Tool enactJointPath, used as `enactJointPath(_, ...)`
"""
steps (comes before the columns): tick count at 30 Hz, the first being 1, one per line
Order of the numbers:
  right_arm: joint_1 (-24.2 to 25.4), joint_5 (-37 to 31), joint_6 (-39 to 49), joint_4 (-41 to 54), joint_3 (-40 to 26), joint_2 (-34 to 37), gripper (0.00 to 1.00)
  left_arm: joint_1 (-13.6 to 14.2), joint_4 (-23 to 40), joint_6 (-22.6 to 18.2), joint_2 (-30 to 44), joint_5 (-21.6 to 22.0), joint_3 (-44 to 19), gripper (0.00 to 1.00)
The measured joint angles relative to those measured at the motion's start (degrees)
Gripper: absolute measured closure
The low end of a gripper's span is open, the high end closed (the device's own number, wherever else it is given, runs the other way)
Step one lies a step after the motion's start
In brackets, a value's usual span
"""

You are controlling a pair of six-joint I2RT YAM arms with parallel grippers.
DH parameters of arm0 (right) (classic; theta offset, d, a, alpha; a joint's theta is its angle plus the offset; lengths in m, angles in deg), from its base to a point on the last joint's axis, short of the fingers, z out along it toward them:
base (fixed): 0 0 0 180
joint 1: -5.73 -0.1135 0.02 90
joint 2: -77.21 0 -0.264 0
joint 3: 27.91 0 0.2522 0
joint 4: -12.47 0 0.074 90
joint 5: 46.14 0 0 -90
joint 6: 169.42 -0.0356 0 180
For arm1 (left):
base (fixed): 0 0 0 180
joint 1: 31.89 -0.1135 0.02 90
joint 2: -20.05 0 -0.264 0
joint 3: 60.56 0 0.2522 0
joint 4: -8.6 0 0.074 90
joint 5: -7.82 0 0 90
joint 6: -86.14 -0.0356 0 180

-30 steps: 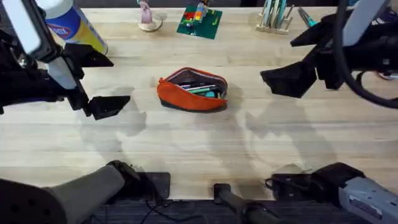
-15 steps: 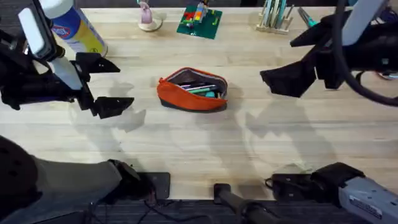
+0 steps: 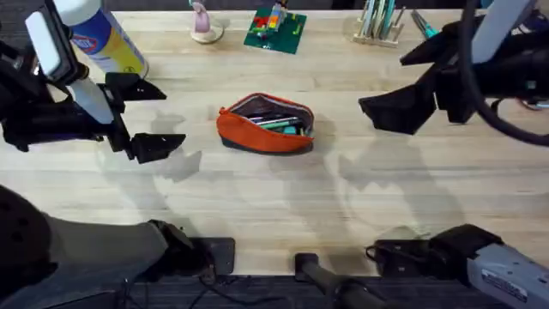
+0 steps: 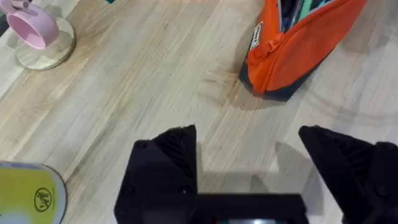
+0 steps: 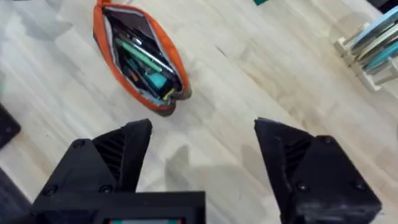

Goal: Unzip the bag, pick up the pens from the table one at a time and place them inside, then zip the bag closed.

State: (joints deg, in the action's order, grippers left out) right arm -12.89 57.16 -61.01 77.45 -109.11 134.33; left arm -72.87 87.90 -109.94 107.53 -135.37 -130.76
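Observation:
The orange bag lies on the table at its middle, unzipped, with its mouth gaping. Green and dark pens lie inside it; the same pens show in the right wrist view. In the left wrist view the bag's end shows with its zipper pull. My left gripper hovers open to the left of the bag, apart from it. To the right of the bag my right gripper stands open, holding nothing.
A wipes canister stands at the back left. A pink stand, a green block plate and a wooden rack with teal-handled tools line the back edge.
The left gripper has shifted slightly toward the bag and come down a little. The right arm and the bag have not moved.

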Motion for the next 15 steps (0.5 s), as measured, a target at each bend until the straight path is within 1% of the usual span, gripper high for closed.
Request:
enactJointPath(6,0.0,0.48,-1.09,-5.42,0.02,0.21,0.003,0.0,0.0,0.0,0.0,0.0,0.0,0.007)
enactJointPath(9,-0.12,1.09,-1.54,-6.9,0.02,1.47,0.003,0.0,0.0,0.0,0.0,0.0,0.0,0.007)
enactJointPath(12,-1.31,1.16,-1.76,-7.74,-0.18,3.87,0.003,0.0,0.0,0.0,0.0,0.0,0.0,0.006)
enactJointPath(15,-3.52,1.28,-1.91,-8.01,-1.9,7.85,0.003,0.0,0.0,0.0,0.0,0.0,0.0,0.007)
